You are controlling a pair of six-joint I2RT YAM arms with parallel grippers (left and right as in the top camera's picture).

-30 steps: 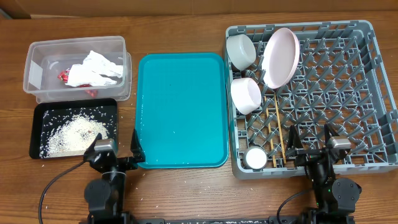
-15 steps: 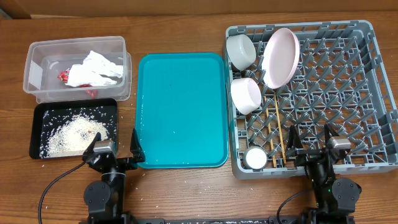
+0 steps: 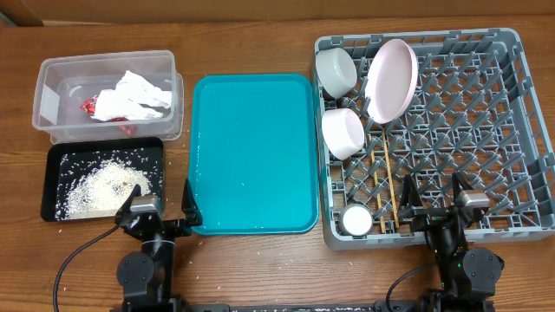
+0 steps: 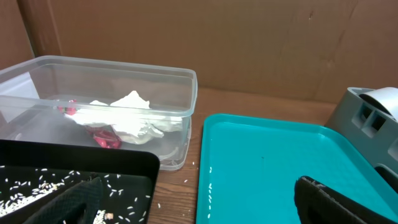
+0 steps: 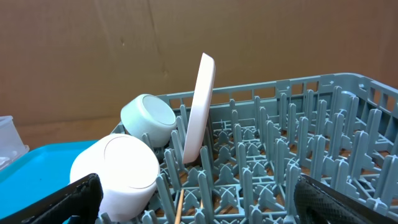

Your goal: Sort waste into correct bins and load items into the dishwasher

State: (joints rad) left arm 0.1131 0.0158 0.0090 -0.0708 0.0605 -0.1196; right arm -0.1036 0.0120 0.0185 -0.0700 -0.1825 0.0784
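Observation:
The crumpled white napkin with red scraps [image 3: 130,97] lies in the clear tub [image 3: 52,74], also in the left wrist view [image 4: 124,115]. Rice crumbs [image 3: 100,186] fill the black tray [image 3: 61,156]. The grey dish rack [image 3: 512,104] holds the pink plate [image 3: 390,80] on edge, two white bowls [image 3: 336,71] [image 3: 343,133], a small white cup [image 3: 355,220] and two chopsticks [image 3: 384,182]. My left gripper [image 3: 156,208] is open and empty near the tray's front corner. My right gripper [image 3: 434,199] is open and empty above the rack's front edge.
A large flat teal tray [image 3: 251,152] lies between the bins and the rack, with a few rice grains on its left rim [image 4: 208,171]. Stray grains dot the wooden table [image 3: 260,269]. A cardboard wall [image 4: 249,37] stands behind.

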